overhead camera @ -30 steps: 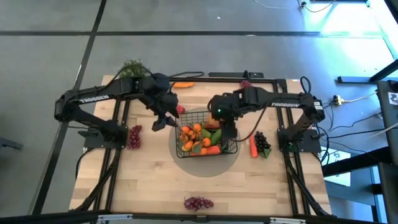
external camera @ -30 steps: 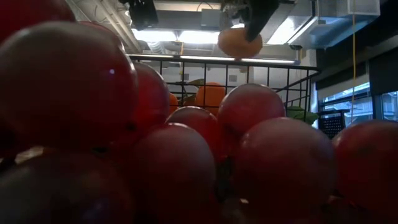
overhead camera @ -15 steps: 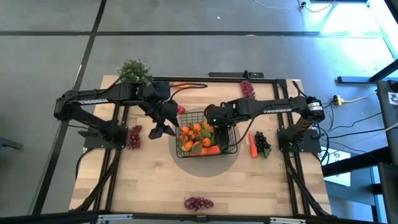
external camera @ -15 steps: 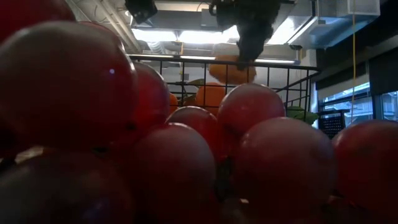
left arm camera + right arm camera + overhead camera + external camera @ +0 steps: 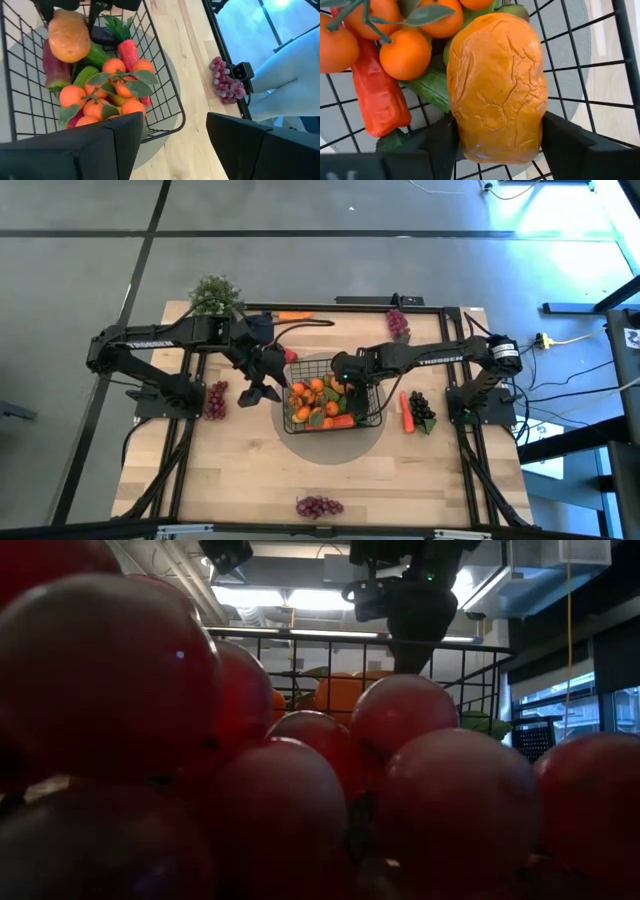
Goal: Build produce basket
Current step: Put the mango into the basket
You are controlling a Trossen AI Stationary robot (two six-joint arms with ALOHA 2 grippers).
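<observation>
The black wire basket (image 5: 381, 416) stands mid-table on a grey round mat, holding oranges (image 5: 115, 67), a red pepper (image 5: 131, 55) and green pieces. My right gripper (image 5: 345, 387) reaches down into it, opening around a wrinkled orange-brown potato-like piece (image 5: 495, 85). In the low view it (image 5: 410, 650) dips behind the basket rim (image 5: 300, 637). My left gripper (image 5: 262, 388) hovers open just left of the basket, nothing between its fingers (image 5: 100, 150). My right gripper has the orange-brown piece between its two fingers (image 5: 437, 145), which stand against its two long sides (image 5: 457, 130) near one end. The fingers come steeply from above. The piece lies on the green and red produce in the basket (image 5: 65, 35).
On the table lie red grapes at the left (image 5: 215, 400), at the near edge (image 5: 319, 506) and far right (image 5: 398, 323), dark grapes with a red piece (image 5: 415, 412) at the right, and a carrot (image 5: 295, 316) and leafy plant (image 5: 213, 292) at the back.
My right gripper has come down from above the basket rim into the basket with the orange-brown piece, which now lies on the pile. My left gripper has swung a little toward the table's near edge beside the basket.
</observation>
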